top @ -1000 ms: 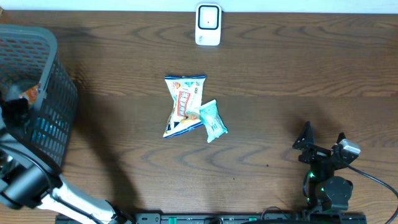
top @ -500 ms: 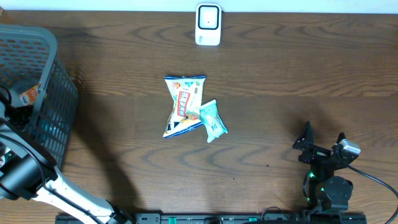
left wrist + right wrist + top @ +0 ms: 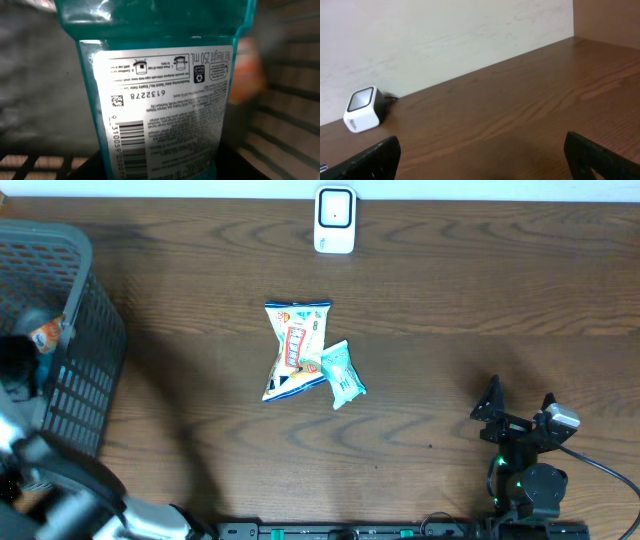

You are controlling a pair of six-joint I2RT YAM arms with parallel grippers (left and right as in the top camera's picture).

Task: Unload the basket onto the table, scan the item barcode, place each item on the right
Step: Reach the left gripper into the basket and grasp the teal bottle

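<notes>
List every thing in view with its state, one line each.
Teal pack: inside the basket, barcode facing the left wrist camera.
Left gripper: at the teal pack, grip unclear.
Right gripper: open, empty.
Basket: upright, at the left.
Snack bag: lying flat in the middle.
Small teal packet: flat, touching the snack bag.
Scanner: upright, nothing at its window.

Probably a mock shop checkout: barcode scanner, basket, snack packets on wooden table.

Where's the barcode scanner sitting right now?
Overhead view: the white barcode scanner stands at the table's far edge, centre, beyond the two snack packets. In the right wrist view it sits far left, by the wall.
</notes>
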